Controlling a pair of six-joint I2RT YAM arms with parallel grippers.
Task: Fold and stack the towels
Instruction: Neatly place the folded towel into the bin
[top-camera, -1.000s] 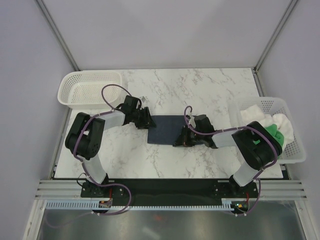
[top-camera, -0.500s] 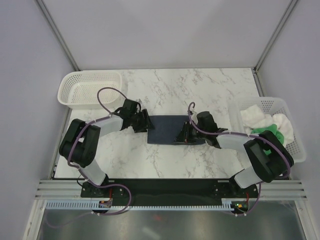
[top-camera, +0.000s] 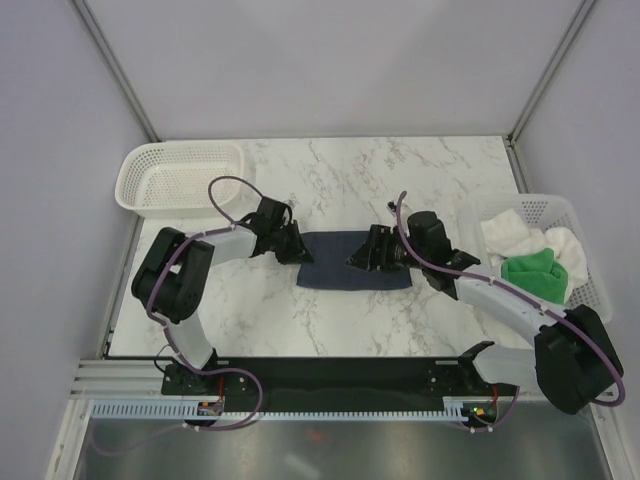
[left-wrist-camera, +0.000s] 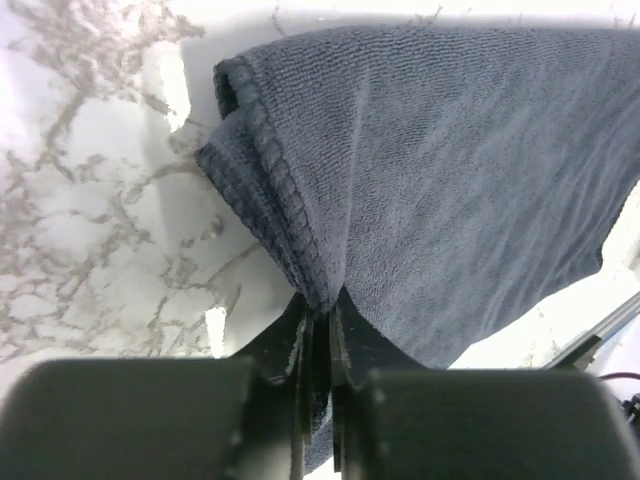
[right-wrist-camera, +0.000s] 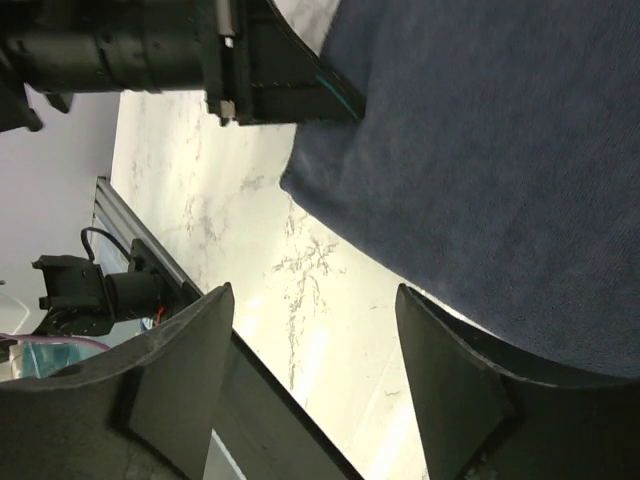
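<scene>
bright even light; table (left-wrist-camera: 90, 230) glares, left tool (left-wrist-camera: 318, 312) blurs.

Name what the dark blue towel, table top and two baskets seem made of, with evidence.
The dark blue towel looks like soft matte terry cloth: looped pile, stitched hem. The table top is marble or marble-look laminate, glossy: grey veins, glare. The left basket and right basket are probably white moulded plastic: regular grid of holes.

Baskets (top-camera: 180, 180) crowd edges; far marble (top-camera: 400, 165) seems free.
</scene>
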